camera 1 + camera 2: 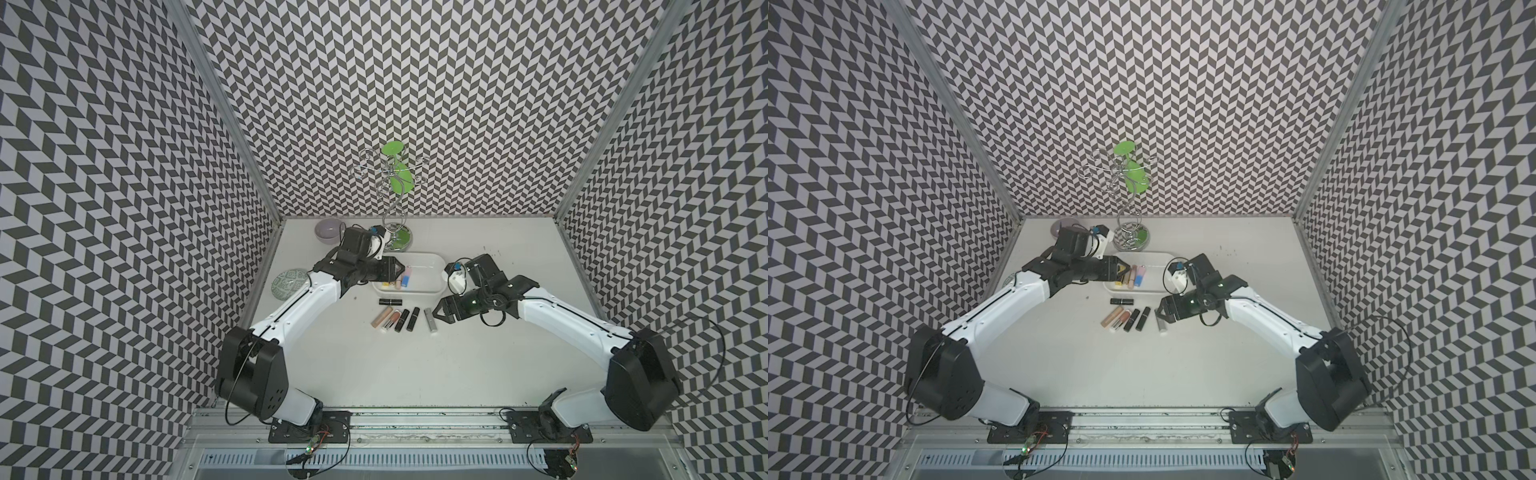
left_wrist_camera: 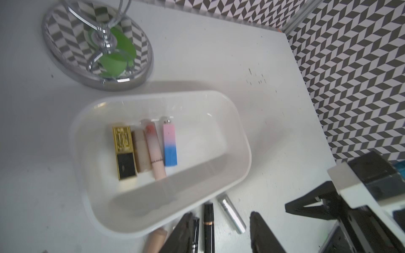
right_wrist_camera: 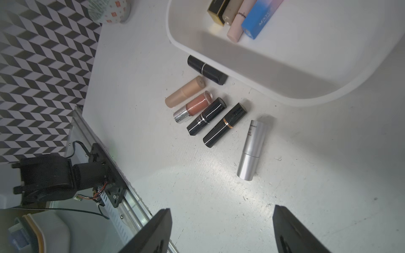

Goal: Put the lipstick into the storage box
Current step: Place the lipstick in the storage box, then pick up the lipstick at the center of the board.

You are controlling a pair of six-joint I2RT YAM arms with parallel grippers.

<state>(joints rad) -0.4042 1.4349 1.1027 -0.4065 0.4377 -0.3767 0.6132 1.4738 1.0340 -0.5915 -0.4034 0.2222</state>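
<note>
top views: storage box (image 1: 428, 266), white and shallow, on the table (image 1: 415, 374); left gripper (image 1: 401, 270) over the box's left end; right gripper (image 1: 436, 314) above the table just off the box's near right corner. in a top view, lilac bowl (image 1: 327, 231) and chrome stand (image 1: 399, 241) behind the box, green plate (image 1: 287, 284) to its left. left wrist view: four lipsticks lie side by side on the box floor towards its left end: gold-and-black lipstick (image 2: 123, 151), beige lipstick (image 2: 141, 153), pale pink lipstick (image 2: 154, 151), pink-and-blue lipstick (image 2: 169, 144); the left gripper's fingers (image 2: 182, 232) stand apart with nothing between them. right wrist view: six lipsticks lie on the table in front of the box's near wall: short black lipstick (image 3: 207, 70) along the wall, just beside it; then a slanted row of tan lipstick (image 3: 185, 92), rose lipstick (image 3: 192, 107) with a silver end, lettered black lipstick (image 3: 207, 116) and gold-banded black lipstick (image 3: 225, 124); silver lipstick (image 3: 252, 149) a little apart from the row. the right gripper's fingers (image 3: 153, 232) are spread wide and empty, near the silver lipstick.
</note>
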